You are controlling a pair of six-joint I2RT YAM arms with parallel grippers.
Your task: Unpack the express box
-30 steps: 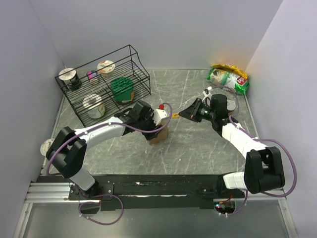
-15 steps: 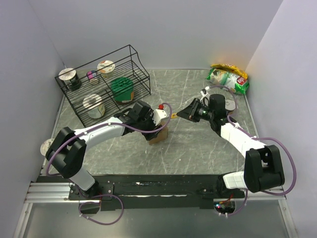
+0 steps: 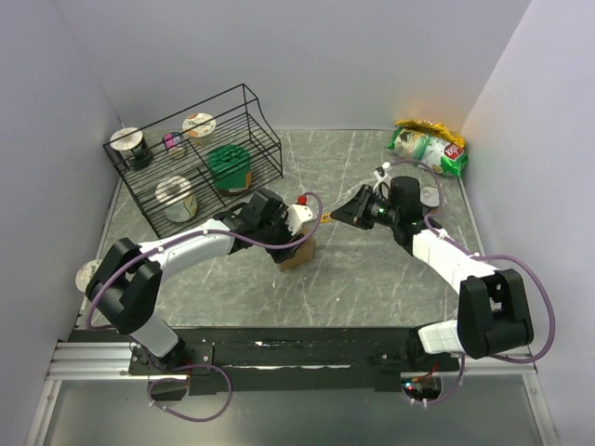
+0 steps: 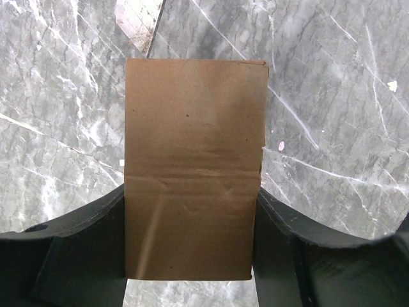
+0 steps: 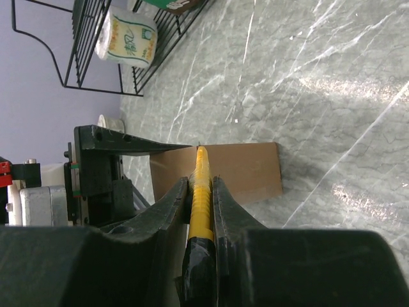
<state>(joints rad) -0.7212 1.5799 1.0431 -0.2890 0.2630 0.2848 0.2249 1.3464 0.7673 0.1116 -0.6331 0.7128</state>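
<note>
The express box (image 4: pixel 195 128) is held above the counter (image 4: pixel 332 96), clamped by its side walls between the fingers of the left gripper (image 4: pixel 190 198). It looks like light, thin cardboard that dents easily, so grip low and gently. The right gripper (image 5: pixel 200 184) is clenched on a yellow cutter (image 5: pixel 200 163), tip at the box ahead.
</note>
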